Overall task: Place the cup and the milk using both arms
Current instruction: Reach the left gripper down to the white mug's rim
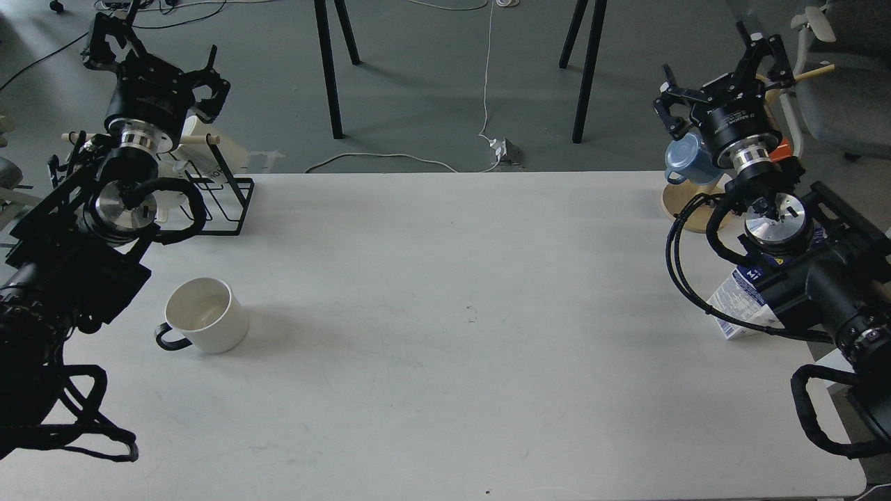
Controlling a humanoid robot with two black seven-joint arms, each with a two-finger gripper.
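At the left edge, the left arm is seen rising from the lower left corner and reaching away over the bench's (445, 278) far left corner, its silver wrist flange turned toward the viewer. The left end effector (156, 52) is held high past the bench's far edge, its fingers spread apart with nothing between them. Under that wrist, a black wire rack (226, 202) with a wooden dowel is seen on the bench's far left corner. The cup (207, 314) stands upright on the bench near the left edge, just beside the left forearm, its black handle turned toward the viewer and to the left; it is well apart from the left end effector. At the right, the right arm is seen entering from the lower right and stretching away along the bench's right edge. The milk (741, 306) lies tilted at the right edge, largely hidden under the right forearm. The right end effector (727, 66) is raised beyond the far right corner, its fingers spread and empty, above a blue mug (686, 160) hung on a wooden stand (686, 209).
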